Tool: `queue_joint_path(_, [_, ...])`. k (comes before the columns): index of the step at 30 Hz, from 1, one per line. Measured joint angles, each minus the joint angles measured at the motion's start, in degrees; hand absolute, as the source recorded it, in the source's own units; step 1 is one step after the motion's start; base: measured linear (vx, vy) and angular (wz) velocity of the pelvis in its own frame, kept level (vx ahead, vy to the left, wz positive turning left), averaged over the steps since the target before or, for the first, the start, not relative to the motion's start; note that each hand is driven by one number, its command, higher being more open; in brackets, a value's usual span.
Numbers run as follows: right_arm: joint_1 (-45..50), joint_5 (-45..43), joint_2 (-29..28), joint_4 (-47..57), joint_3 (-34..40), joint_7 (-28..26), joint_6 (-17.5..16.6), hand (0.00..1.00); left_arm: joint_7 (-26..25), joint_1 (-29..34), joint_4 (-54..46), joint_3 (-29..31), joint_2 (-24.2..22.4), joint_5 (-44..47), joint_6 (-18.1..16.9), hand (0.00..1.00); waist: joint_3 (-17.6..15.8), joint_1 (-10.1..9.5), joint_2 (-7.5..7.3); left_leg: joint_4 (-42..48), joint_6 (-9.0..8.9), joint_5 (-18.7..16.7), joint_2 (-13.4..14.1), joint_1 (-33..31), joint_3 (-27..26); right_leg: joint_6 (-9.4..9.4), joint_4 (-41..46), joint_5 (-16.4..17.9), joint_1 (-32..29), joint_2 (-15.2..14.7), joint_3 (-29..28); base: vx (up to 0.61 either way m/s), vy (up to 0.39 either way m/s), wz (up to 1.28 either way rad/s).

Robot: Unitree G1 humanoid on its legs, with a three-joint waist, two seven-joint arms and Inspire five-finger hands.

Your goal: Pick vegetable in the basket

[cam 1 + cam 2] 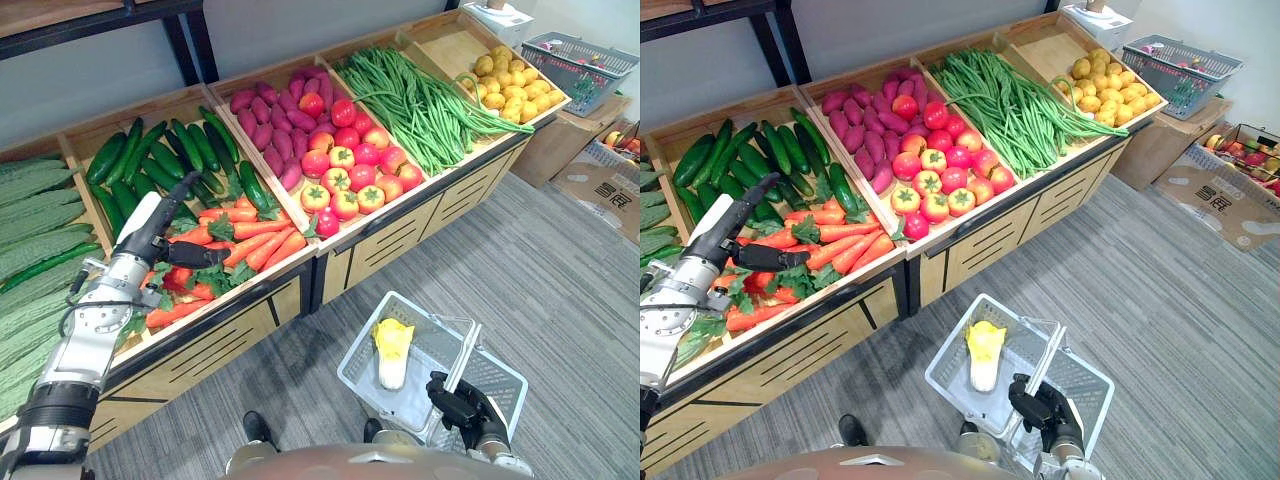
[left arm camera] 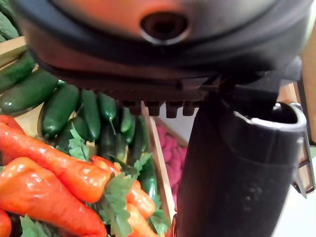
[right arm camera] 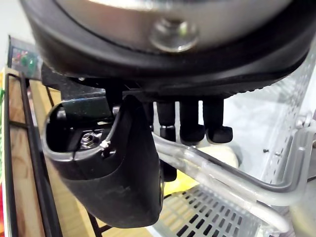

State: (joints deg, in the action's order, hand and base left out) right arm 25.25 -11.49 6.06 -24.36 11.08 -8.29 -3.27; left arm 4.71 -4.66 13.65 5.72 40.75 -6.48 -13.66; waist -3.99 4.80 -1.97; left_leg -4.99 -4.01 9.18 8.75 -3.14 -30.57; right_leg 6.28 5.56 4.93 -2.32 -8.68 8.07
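Left eye view: a grey carpeted floor [image 1: 520, 290] carries a long wooden produce stand [image 1: 395, 245] that runs from near left to far right, divided into open bins. From left to right the bins hold ridged green gourds [image 1: 30, 240]; cucumbers [image 1: 170, 150] on the far side with carrots [image 1: 250, 240] on the near side of the same bin; purple sweet potatoes [image 1: 265, 125] far and tomatoes [image 1: 345, 165] near; green beans [image 1: 420, 95]; and yellow fruit [image 1: 505, 85]. Cardboard boxes [image 1: 600, 180] stand on the floor at the far right, one of them bearing a grey spare basket [image 1: 580, 65]. Near right, in front of the stand, hangs the white mesh basket [image 1: 432, 352]; a leafy yellow-and-white vegetable [image 1: 392, 350] lies inside it, toward its left wall. The left hand [image 1: 160, 235] is over the carrots with its fingers [image 1: 185, 190] straight and its thumb spread apart from them, holding nothing; contact with the carrots cannot be told. The right hand [image 1: 462, 403] is at the basket's near right side, its fingers [image 3: 215, 123] curled round the wire handles [image 3: 222, 180].
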Motion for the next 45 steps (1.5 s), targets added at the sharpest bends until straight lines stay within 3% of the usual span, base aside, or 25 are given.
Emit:
queue_joint_path(14, [-0.56, 0.02, 0.0, 0.09, 0.01, 0.15, -0.89, 0.0, -0.91, 0.0, 2.53, 2.06, -2.66, -2.86, 0.31, 1.0, -2.77, -0.12, 0.29, 0.05, 0.01, 0.01, 0.02, -0.38, 0.21, -0.05, -0.56, -0.21, 0.02, 0.08, 0.24, 0.0, 0.001, 0.0])
queue_joint_path(24, [-2.01, -0.07, 0.54, 2.43, -0.02, 0.09, -1.01, 0.0, -1.0, -0.66, 4.63, 2.04, -2.09, -3.44, 0.48, 1.0, -5.14, -0.13, 0.61, 0.16, 0.42, 0.3, 0.08, -4.26, -1.38, -0.03, 1.33, -0.62, -5.72, 0.11, -1.64, 0.03, 0.013, -0.09])
queue_joint_path(30, [-4.15, -0.13, 1.38, 2.69, -0.55, 0.18, -1.28, 0.0, -2.79, -4.19, 6.55, 2.23, -1.65, -2.99, 0.23, 1.0, -8.08, -0.66, 1.08, 0.17, 0.58, 0.38, 0.12, -6.51, -2.59, -0.02, 1.54, -1.12, -8.95, 0.17, -2.89, 0.02, 0.016, -0.1])
queue_joint_path(38, [-5.03, -0.17, 1.7, 2.73, -0.56, 0.23, -2.09, 0.0, -4.52, -4.35, 6.6, 6.3, -1.64, -2.56, 0.07, 1.0, -10.14, -0.3, 1.08, 0.19, 0.54, 0.29, 0.5, -7.54, -3.3, -0.13, 1.59, -1.19, -10.4, 0.59, -3.66, 0.05, 0.004, -0.05])
queue_joint_path(39, [-5.23, -0.18, 1.8, 2.73, -0.56, 0.23, -2.2, 0.0, -4.99, -4.36, 6.59, 6.65, -1.64, -2.57, -0.01, 0.0, -10.59, -0.32, 1.1, 0.19, 0.53, 0.28, 0.58, -7.53, -3.46, -0.15, 1.6, -1.21, -10.51, 0.66, -3.76, 0.03, 0.004, -0.05])
queue_joint_path(45, [-5.93, -0.1, 2.25, 2.73, -0.57, 0.23, -2.27, 0.0, -6.53, -4.44, 6.67, 9.24, -1.63, -3.38, 0.0, 0.0, -11.88, -0.39, 1.4, 2.35, 0.35, -1.0, 1.27, -7.5, -4.09, -0.17, 1.93, -1.21, -10.33, 0.75, -4.39, 0.04, 0.004, -0.07])
